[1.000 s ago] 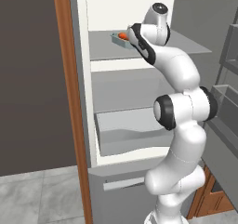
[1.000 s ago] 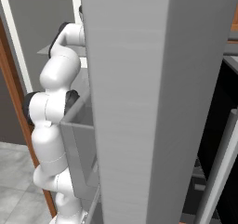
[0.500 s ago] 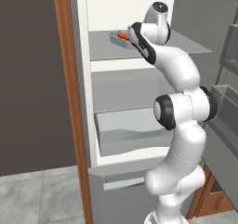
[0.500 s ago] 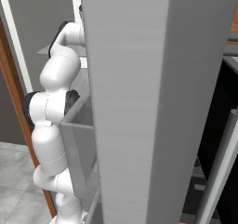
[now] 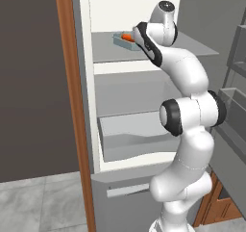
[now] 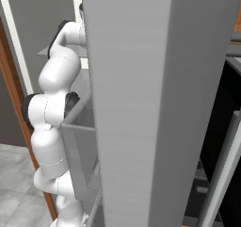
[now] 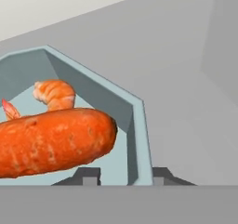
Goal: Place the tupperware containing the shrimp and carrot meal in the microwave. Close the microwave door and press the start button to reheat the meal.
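From the left base view, the white arm reaches up into an open fridge, its hand at the upper shelf [image 5: 192,50]. The tupperware [image 5: 124,41] sits on that grey shelf, near its left back, with the orange shrimp and carrot meal [image 5: 127,36] heaped inside. The hand's dark end is right against the tray's near side, though the fingers themselves are hidden behind it here. Below hangs a pale drawer [image 5: 134,135], and a brown wooden panel [image 5: 72,106] runs down the fridge's left edge.

From the right base view, a broad grey fridge door [image 6: 141,103] blocks most of what lies ahead; the arm rises to its left, its top end passing behind the door.

From the hand view, the two fingers [image 7: 122,175] stand apart, one tip on each side of the tupperware's [image 7: 138,125] near wall, not closed on that rim. A fat carrot piece [image 7: 51,141] lies across the tray, with the curled shrimp [image 7: 55,94] just behind it.
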You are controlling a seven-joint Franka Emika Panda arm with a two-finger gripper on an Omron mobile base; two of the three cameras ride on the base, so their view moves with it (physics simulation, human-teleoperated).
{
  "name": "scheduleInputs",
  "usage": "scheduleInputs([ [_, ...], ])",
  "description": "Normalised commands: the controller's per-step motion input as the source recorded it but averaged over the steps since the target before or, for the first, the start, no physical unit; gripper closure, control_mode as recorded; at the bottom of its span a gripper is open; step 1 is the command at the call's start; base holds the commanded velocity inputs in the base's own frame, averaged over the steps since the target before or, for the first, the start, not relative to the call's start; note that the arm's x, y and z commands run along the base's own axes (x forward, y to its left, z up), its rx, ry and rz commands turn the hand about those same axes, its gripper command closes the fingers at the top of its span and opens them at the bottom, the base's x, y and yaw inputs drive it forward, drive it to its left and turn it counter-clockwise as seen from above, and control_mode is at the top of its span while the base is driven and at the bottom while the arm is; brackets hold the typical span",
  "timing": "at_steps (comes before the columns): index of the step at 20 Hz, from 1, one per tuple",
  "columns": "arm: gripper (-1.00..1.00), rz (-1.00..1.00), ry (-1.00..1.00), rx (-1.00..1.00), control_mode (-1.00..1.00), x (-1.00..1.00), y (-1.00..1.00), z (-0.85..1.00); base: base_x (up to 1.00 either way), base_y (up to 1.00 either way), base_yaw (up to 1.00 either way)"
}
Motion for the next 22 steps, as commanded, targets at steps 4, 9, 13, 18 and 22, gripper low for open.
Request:
scheduleInputs([
  [4,1.0,0.0,0.0,0.0,-1.0,-0.56,0.0,0.0,0.0,0.0,0.0],
  [9,1.0,0.0,-0.04,0.0,-1.0,-0.75,0.0,0.0,0.0,0.0,0.0],
  [13,1.0,0.0,-0.1,0.0,-1.0,-0.9,0.0,0.0,0.0,0.0,0.0],
  [18,1.0,0.0,-0.26,0.01,-1.0,-1.0,0.0,0.0,0.0,0.0,0.0],
  [22,1.0,0.0,-0.16,0.05,-1.0,-1.0,0.0,0.01,0.0,0.0,0.0],
])
